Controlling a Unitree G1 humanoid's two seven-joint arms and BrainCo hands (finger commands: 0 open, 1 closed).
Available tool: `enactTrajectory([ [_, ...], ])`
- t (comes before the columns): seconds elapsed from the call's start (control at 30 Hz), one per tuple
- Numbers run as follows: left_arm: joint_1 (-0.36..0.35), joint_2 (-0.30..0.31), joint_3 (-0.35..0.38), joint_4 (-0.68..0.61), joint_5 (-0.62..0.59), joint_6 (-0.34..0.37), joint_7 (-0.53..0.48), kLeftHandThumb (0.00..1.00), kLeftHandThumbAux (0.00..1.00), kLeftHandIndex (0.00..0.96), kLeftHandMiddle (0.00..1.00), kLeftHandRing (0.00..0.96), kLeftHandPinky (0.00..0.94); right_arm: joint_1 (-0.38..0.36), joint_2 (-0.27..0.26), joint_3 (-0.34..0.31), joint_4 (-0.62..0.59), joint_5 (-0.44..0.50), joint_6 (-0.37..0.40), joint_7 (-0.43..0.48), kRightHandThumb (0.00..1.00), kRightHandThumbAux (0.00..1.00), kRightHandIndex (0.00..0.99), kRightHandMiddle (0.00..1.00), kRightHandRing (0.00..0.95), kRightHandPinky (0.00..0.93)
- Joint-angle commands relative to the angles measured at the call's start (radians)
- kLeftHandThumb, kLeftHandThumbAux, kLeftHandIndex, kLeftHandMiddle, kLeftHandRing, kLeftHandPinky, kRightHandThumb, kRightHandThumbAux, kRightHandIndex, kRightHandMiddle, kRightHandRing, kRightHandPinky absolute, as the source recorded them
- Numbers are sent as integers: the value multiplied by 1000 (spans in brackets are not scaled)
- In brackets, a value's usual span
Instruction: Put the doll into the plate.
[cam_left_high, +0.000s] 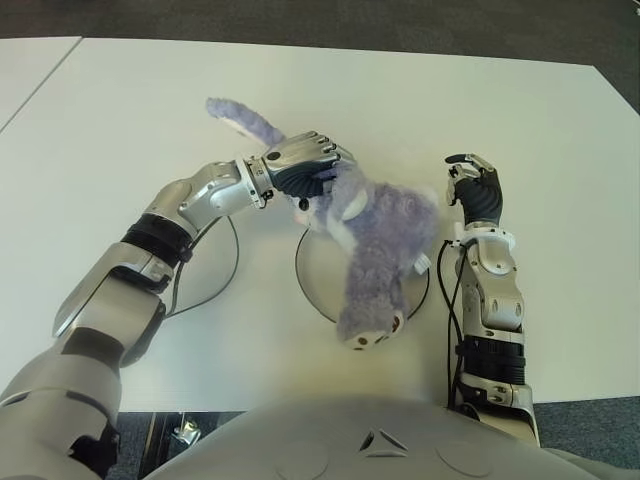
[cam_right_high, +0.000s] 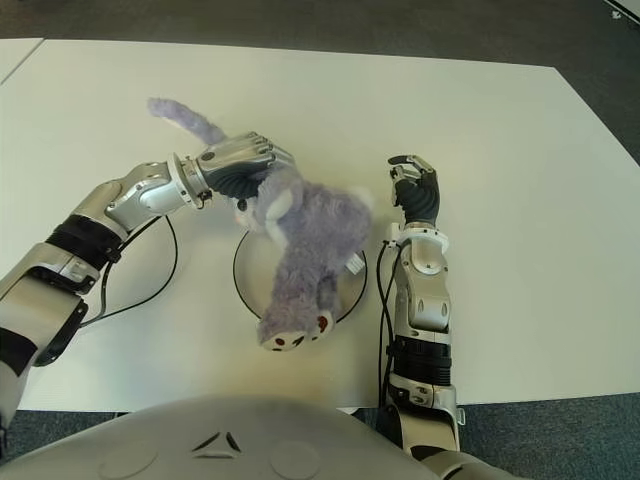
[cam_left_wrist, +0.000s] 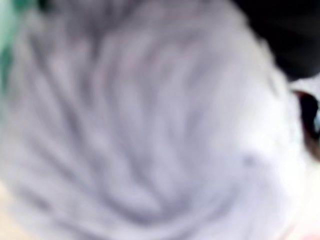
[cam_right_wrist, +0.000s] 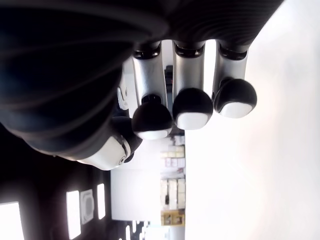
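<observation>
Gripping the doll (cam_left_high: 380, 240) at its head end, the left hand (cam_left_high: 305, 165) has its metal-and-black fingers (cam_left_high: 325, 148) curled over the fur near the white muzzle. Left wrist view is filled with blurred lavender fur, consistent with a tight close grasp.

Doll: long-pile plush, lavender-grey, white patches at face and ear. One floppy limb or ear sticks up and away behind the hand, toward the far side of the surface (cam_left_high: 120, 110). Body drapes diagonally toward the robot; a foot with white sole and dark red paw marks (cam_right_high: 292, 335) hangs past the near rim of the plate.

Plate (cam_left_high: 312, 275): round, pale, thin dark rim, flat on the surface. Mostly hidden under the doll's body; only its left arc and a sliver on the right show. Cannot tell if the torso is resting on it or hanging just above.

Surface: smooth matte white, rectangular; dark carpet past the far edge. Black cable (cam_left_high: 215, 275) loops from the left forearm onto the surface, just left of the plate.

Right hand (cam_left_high: 474, 190): idle, just right of the doll and plate, not touching either. Fingers bent over at the knuckles, holding nothing; right wrist view shows three rounded black-and-white fingertips (cam_right_wrist: 192, 107) lined up side by side, thumb tucked below.
</observation>
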Motion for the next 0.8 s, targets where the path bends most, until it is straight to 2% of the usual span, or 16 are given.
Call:
enactTrajectory([
  [0.03,56,20,-26,-7,0,-19,-80,469,453,220,314,410,478,4,8,4,5,-2,20,-5,716,716,440,887,876,876],
  [0.07,54,27,-25,-13,3,-24,-82,457,449,212,298,390,460,3,7,5,7,-4,18,-5,716,716,440,887,876,876],
  [0.1,52,31,-24,-17,6,-26,-84,407,437,178,240,326,400,3,7,5,8,-4,17,-5,716,716,440,887,877,876],
  [0.23,42,49,-20,-21,18,-37,-88,275,394,79,104,178,256,1,8,8,7,-6,23,-5,716,716,440,889,878,878],
  [0.33,37,53,-15,-11,5,-55,-89,214,361,28,45,109,186,-2,13,8,4,-5,32,-11,715,717,440,889,878,877],
  [0.53,31,46,-3,23,-53,-94,-106,182,280,2,4,14,44,-5,17,11,1,-16,44,-24,713,717,440,887,876,876],
  [0.8,30,20,14,79,-159,-152,-149,237,171,0,0,0,2,-7,17,18,5,-30,41,-29,714,716,440,891,877,879],
])
